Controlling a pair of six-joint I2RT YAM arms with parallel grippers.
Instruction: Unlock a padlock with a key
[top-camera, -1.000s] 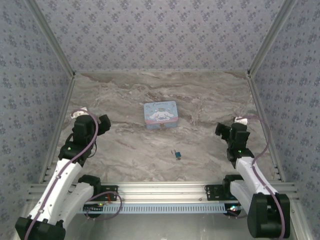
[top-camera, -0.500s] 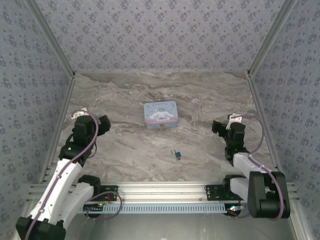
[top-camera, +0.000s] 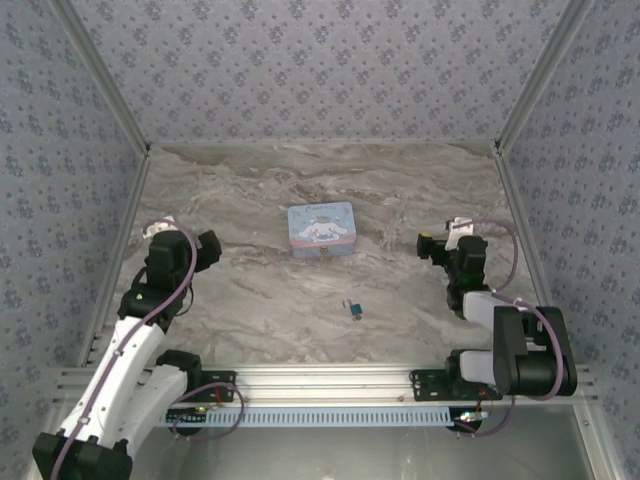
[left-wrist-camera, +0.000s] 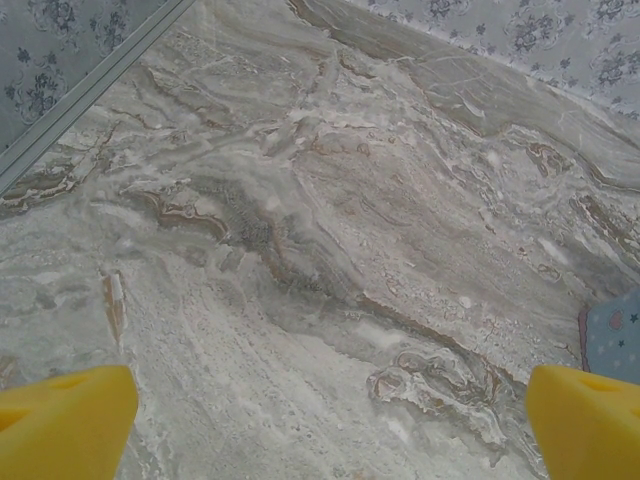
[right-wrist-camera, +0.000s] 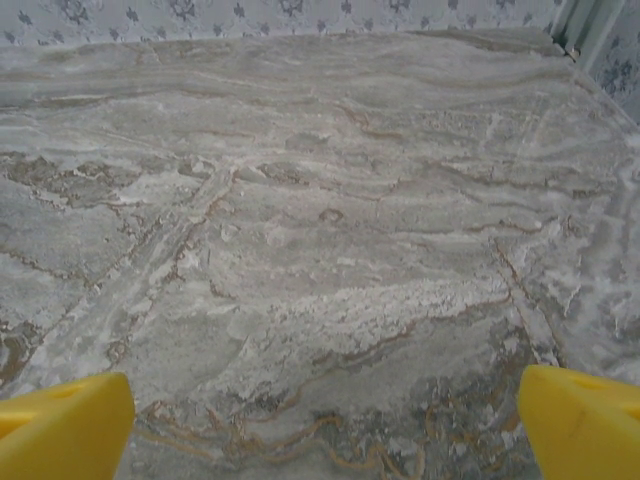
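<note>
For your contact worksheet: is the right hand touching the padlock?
Apart. The top external view shows bare table between the right hand and the padlock.

The padlock (top-camera: 355, 311) lies on the table (top-camera: 250, 290) — before the tin (top-camera: 321, 230).

Padlock (top-camera: 356, 312): tiny blue-teal body with a thin silvery shackle at its upper-left end. It lies flat on the marble surface (top-camera: 250, 290), roughly mid-width, in the near half. Shackle open or shut: too small to tell. Key: can't be made out apart from the padlock.
</note>
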